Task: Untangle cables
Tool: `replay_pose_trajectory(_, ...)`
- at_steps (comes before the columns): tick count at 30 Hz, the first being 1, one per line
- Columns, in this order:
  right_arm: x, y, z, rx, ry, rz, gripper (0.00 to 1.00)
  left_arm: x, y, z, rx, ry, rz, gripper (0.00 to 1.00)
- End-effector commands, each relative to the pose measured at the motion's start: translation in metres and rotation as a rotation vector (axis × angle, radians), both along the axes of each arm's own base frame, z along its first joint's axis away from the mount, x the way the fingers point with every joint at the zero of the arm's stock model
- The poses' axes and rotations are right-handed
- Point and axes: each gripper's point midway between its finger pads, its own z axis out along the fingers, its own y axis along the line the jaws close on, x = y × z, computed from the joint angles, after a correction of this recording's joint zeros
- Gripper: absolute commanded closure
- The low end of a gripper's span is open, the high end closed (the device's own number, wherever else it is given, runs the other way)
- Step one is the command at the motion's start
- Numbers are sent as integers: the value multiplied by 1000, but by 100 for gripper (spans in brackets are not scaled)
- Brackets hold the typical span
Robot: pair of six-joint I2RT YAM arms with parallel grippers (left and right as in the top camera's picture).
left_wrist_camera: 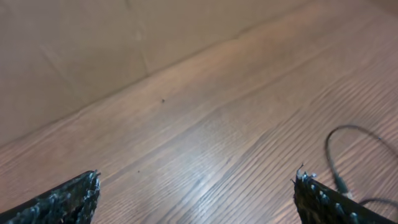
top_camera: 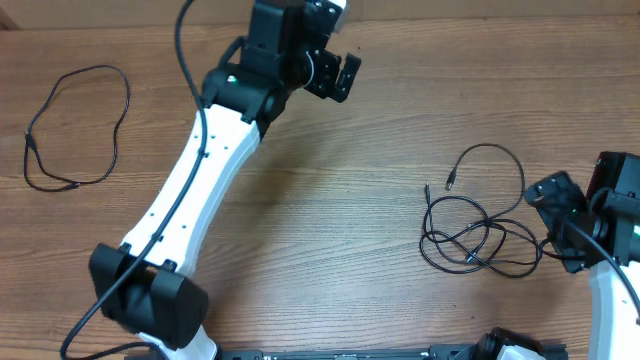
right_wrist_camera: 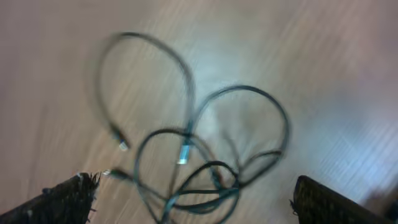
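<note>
The left fingers stand fully spread and hold nothing; bare wood grain shows between them. They hover above the far edge of the worktop, at the end of the white left arm, which reaches diagonally across the surface. One thin black loop lies on the wood to the right of these fingers, apart from them.

The right fingers are likewise spread wide and empty. Directly between and ahead of them lies the tangle of cables: several thin black cords overlapping in crossed loops on the right side of the worktop, near the right fingers. A silvery plug end sits near the centre of the crossing. The right wrist view is blurred.

A separate single cable lies in an open loop at the far left of the worktop, well apart from the tangle.
</note>
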Motion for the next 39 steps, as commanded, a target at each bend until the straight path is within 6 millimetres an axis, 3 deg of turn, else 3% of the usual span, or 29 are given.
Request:
replay_pose_trajectory(1,6,10,15,-2,-54,138,0,-22,-40,-29,60,14,-296,0)
replay_pose_trajectory(5,11,8,44,-8,-130,88,0,-43,-63,-56,99,81,-384,0)
replay_pose_trajectory(7,13,7,68,-16,-189,62,0,-62,-80,-69,135,95,-491,0)
replay_pose_trajectory(12,1,11,120,-31,-295,21,0,-122,-125,-74,125,86,-797,0)
replay_pose_trajectory(16,-13,16,146,-51,-348,24,0,-159,-151,-70,132,-17,-1024,1)
replay_pose_trajectory(21,-32,23,169,-64,-383,25,0,-194,-182,-86,225,-193,-1279,0)
replay_pose_trajectory(23,-35,24,179,-71,-403,26,0,-200,-191,-96,235,-214,-1321,0)
replay_pose_trajectory(28,-39,26,196,-86,-445,28,0,-218,-226,-111,138,-261,-1414,4)
replay_pose_trajectory(36,-38,29,196,-72,-450,39,0,-242,-271,-120,5,-386,-1523,18)
replay_pose_trajectory(39,-38,30,196,-68,-451,42,0,-258,-292,-135,23,-423,-1552,32)
